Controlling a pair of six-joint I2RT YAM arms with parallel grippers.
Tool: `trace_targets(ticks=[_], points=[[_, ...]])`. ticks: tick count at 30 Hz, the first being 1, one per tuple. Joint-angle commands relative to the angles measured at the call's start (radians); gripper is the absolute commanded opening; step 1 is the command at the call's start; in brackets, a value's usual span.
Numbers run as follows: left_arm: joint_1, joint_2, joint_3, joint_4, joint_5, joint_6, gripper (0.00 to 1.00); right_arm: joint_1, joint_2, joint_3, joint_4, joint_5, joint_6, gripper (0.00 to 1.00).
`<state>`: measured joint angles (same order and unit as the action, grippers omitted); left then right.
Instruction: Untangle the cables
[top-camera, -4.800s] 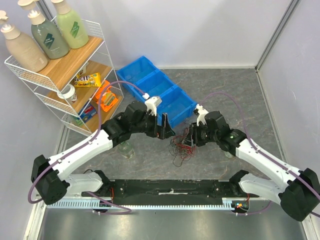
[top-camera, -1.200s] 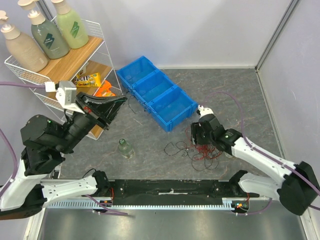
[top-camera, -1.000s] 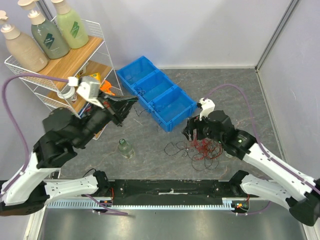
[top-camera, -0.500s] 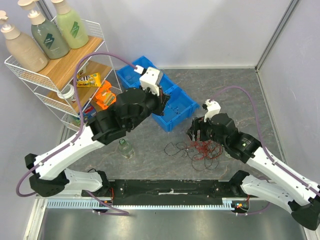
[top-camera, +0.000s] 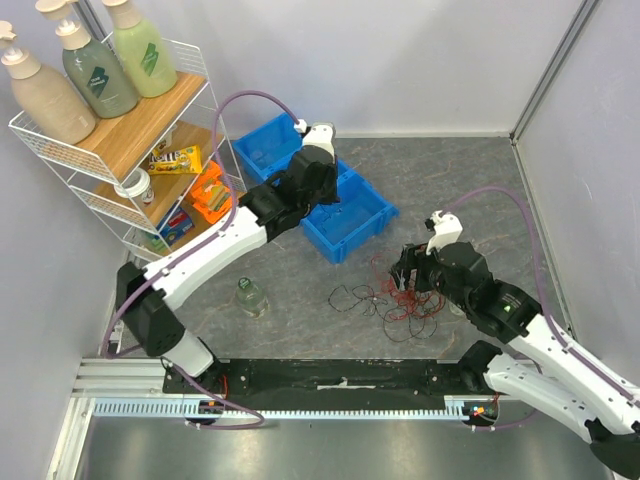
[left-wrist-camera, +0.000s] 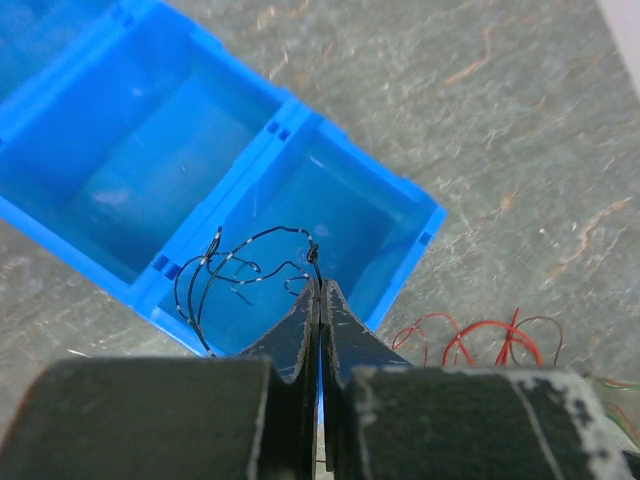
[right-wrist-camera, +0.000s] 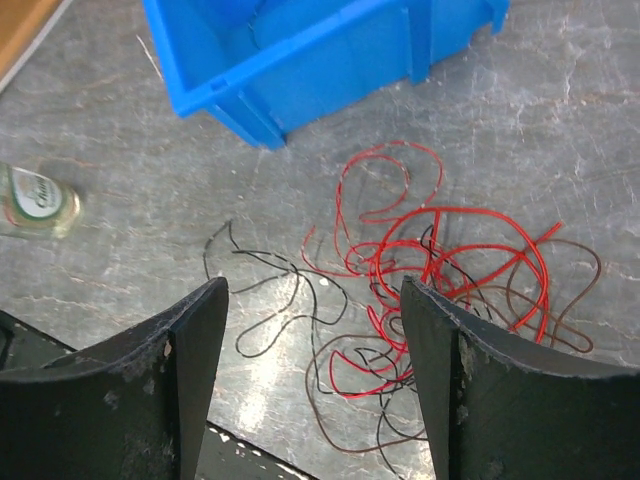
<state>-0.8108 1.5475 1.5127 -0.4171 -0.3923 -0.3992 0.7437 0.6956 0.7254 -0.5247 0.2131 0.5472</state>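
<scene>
Left gripper (left-wrist-camera: 320, 295) is pinching one black wire (left-wrist-camera: 250, 268), fingers fully closed. It's dangling the wire over the bin's (left-wrist-camera: 430, 215) end compartment, the one nearest the tangle. This reads as parking a freed strand away from the rest so it isn't re-snagging (can't tell if it's touching the bin floor). Bin is sitting toward the far-left of the table.

Tangle (right-wrist-camera: 440, 280) of red and black loops is lying flat toward the near edge, right of centre, apart from the bin. Right gripper (right-wrist-camera: 312, 290) is hovering above it, fingers spread wide and gripping nothing, probably lining up on the next strand. Red loops are overlapping the dark ones, so isolating one is looking fiddly.
</scene>
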Motion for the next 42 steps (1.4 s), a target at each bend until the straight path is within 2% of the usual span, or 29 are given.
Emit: trace_targets(ticks=[1,3,8,10,13,17,19,22,23,25,33,35,39,42], points=[[0.033,0.092,0.029,-0.025,0.105,-0.084,0.03,0.002,0.021,-0.037,0.002,0.023,-0.009,0.77],[0.042,0.117,0.024,-0.041,0.109,-0.101,0.09,0.002,0.031,-0.050,0.009,0.008,-0.010,0.77],[0.045,0.119,0.011,-0.068,0.150,-0.104,0.53,0.002,0.056,-0.087,0.045,-0.040,-0.004,0.78],[0.045,0.085,-0.014,-0.075,0.174,-0.121,0.62,0.002,0.077,-0.098,0.054,-0.052,-0.001,0.78],[0.044,0.005,-0.083,-0.066,0.268,-0.145,0.68,0.002,0.120,-0.112,0.054,-0.060,0.007,0.78],[0.009,-0.055,-0.199,-0.020,0.481,-0.182,0.68,0.002,0.169,-0.138,0.060,-0.089,0.034,0.78],[-0.062,-0.047,-0.247,0.003,0.506,-0.196,0.66,0.002,0.192,-0.150,0.063,-0.106,0.063,0.78],[-0.212,0.008,-0.289,0.037,0.400,-0.169,0.65,0.002,0.199,-0.179,0.061,-0.113,0.112,0.78],[-0.244,0.037,-0.290,0.006,0.288,-0.179,0.65,0.002,0.188,-0.196,0.060,-0.103,0.134,0.78],[-0.289,0.094,-0.296,-0.032,0.170,-0.217,0.66,0.002,0.154,-0.236,0.061,-0.093,0.172,0.78],[-0.294,0.160,-0.332,0.015,0.086,-0.256,0.68,0.002,0.019,-0.322,0.031,-0.107,0.249,0.78],[-0.292,0.163,-0.345,0.043,0.089,-0.254,0.71,0.002,0.009,-0.325,0.017,-0.095,0.250,0.78],[-0.291,0.215,-0.301,0.012,0.092,-0.237,0.70,0.002,0.008,-0.314,0.003,-0.063,0.255,0.78],[-0.292,0.191,-0.327,0.018,0.098,-0.236,0.69,0.002,0.015,-0.302,-0.009,-0.050,0.258,0.78]])
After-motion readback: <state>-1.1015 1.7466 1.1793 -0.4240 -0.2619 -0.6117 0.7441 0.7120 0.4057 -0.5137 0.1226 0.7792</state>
